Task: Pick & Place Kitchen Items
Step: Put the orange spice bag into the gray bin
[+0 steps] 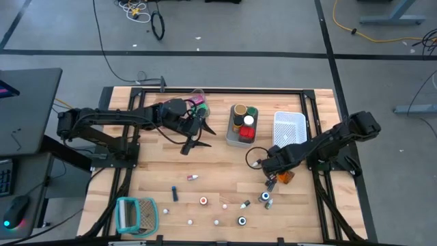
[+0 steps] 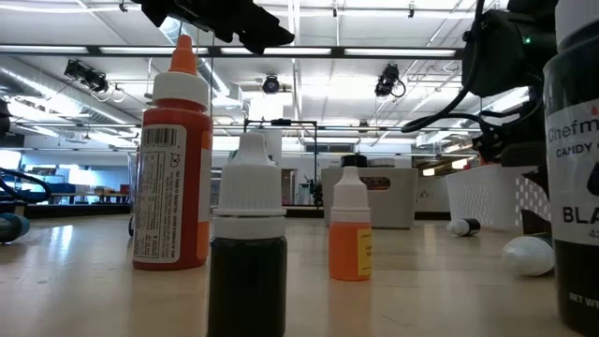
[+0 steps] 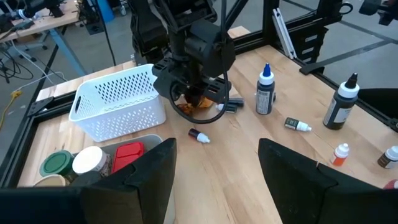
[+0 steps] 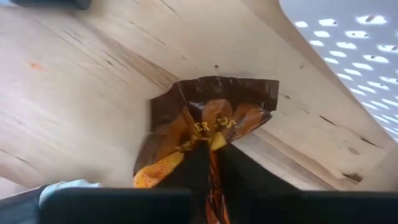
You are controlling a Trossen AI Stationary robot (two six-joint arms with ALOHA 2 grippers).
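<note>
Overhead, the teal-and-white ribbed holder lay at the near left corner of the wooden table. Farther back, the left gripper hung above the boards with its two fingers spread wide and nothing between them, just left of the grey bin, which held a brown jar, a green-lidded jar, a white-capped jar and a red packet. A scatter of small dropper bottles and tiny white pieces lay along the near edge, between the holder and the right arm. To the right of the grey bin stood the white perforated basket. Just in front of the basket, the right gripper was down at the table, its fingers pinched together on the near end of a crinkled brown-and-orange snack packet. That packet lay flat on the wood, beside the basket's wall.
</note>
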